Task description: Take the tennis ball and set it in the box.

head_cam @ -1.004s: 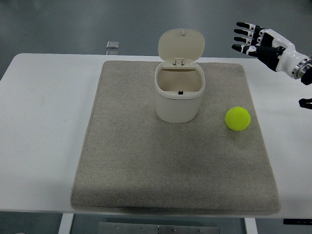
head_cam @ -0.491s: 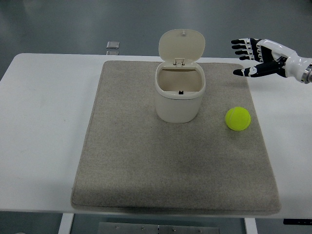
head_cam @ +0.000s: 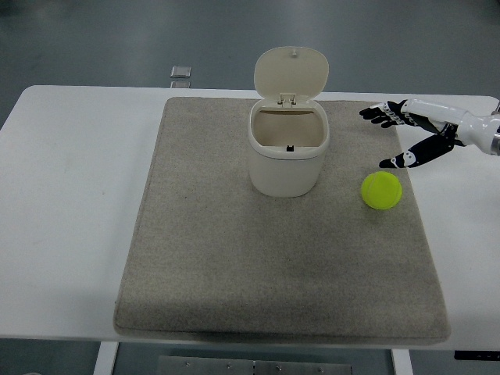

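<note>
A yellow-green tennis ball [head_cam: 381, 191] lies on the grey mat [head_cam: 234, 266], right of centre. The box is a cream bin [head_cam: 287, 152] with its hinged lid [head_cam: 291, 72] standing open; it sits on the mat's far middle, left of the ball. My right hand [head_cam: 391, 134] reaches in from the right edge, low over the mat's far right corner. Its fingers [head_cam: 379, 115] are spread and its thumb points down toward the ball, a short gap above it. It holds nothing. The left arm is out of view.
The mat covers most of the white table [head_cam: 70, 203]. A small grey square object [head_cam: 180, 73] lies on the floor beyond the table's far edge.
The right hand has come down and slightly left, from high above the table's far right corner to just above and behind the ball. Ball and bin have not moved.
</note>
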Controlling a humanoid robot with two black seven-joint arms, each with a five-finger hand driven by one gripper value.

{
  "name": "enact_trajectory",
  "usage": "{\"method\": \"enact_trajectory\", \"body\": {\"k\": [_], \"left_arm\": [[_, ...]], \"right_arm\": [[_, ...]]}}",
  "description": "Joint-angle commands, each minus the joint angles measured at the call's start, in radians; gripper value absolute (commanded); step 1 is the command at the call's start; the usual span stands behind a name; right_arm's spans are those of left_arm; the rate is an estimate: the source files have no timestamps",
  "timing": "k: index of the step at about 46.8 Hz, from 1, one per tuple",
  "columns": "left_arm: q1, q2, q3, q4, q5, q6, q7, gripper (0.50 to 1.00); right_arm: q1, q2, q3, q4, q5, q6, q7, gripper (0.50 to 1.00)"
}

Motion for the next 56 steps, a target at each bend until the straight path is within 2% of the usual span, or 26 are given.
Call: {"method": "enact_trajectory", "body": {"k": [1,7,19,29,43,49,56], "left_arm": [[0.000,0.000,0.000,0.000,0.000,0.000,0.000,0.996],[0.000,0.000,0.000,0.000,0.000,0.000,0.000,0.996],[0.000,0.000,0.000,0.000,0.000,0.000,0.000,0.996],[0.000,0.000,0.000,0.000,0.000,0.000,0.000,0.996],[0.000,0.000,0.001,0.000,0.000,0.000,0.000,0.996],[0.000,0.000,0.001,0.000,0.000,0.000,0.000,0.996],[0.000,0.000,0.000,0.000,0.000,0.000,0.000,0.996]], "right_arm": [[-0.013,0.000,0.000,0.005,-0.068,-0.001,0.013,0.917],[-0.032,0.000,0.000,0.018,-0.148,-0.007,0.046,0.917],[-0.062,-0.005,0.000,0.026,-0.221,-0.020,0.056,0.917],[-0.101,-0.003,0.000,0.029,-0.297,-0.093,0.072,0.915],[-0.138,0.003,-0.003,0.029,-0.324,-0.136,0.072,0.913],[-0.138,0.011,-0.003,0.028,-0.327,-0.147,0.072,0.905],[-0.141,0.011,-0.003,0.025,-0.347,-0.153,0.072,0.872]]}}
